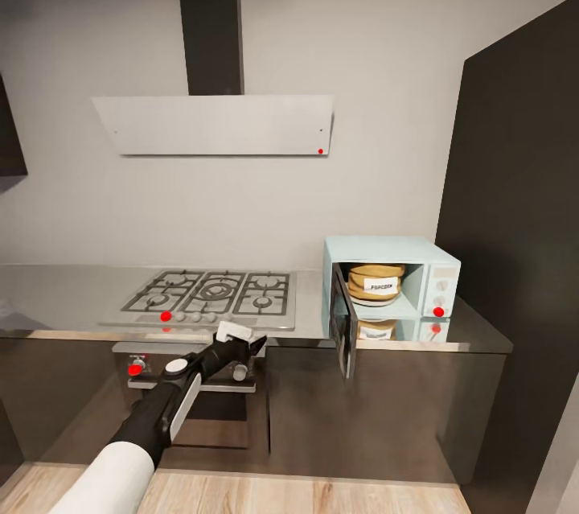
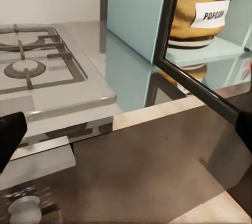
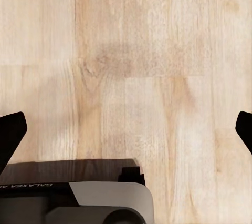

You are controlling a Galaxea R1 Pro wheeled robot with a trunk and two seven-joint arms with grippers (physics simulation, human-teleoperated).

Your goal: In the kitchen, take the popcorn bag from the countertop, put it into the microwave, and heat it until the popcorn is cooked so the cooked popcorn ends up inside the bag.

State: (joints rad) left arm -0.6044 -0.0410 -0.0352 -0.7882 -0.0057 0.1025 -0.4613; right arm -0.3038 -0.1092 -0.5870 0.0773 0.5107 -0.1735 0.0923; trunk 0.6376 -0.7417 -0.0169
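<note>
Wooden floor is running under the robot here, pale planks, with the dark cabinet fronts rising just ahead. Nearest in, the right gripper is hanging over that floor, fingers spread wide, gripping nothing. The left gripper is reaching out at the counter edge, just below the gas hob; its fingertips are showing at both edges of the wrist picture, well apart and empty.

Further back, the countertop is carrying the microwave, and its door is standing swung open toward the robot. The popcorn bag is already sitting inside on the cavity floor, upright, rolled rim up, its label facing out through the opening. It is squat, so no real long axis; the opening is pointing upward.

The risk, as I judge it: the door needs pushing shut, and a glancing push could shove the light microwave along the steel. A reach past the door's edge could also clip the bag and tip it.
</note>
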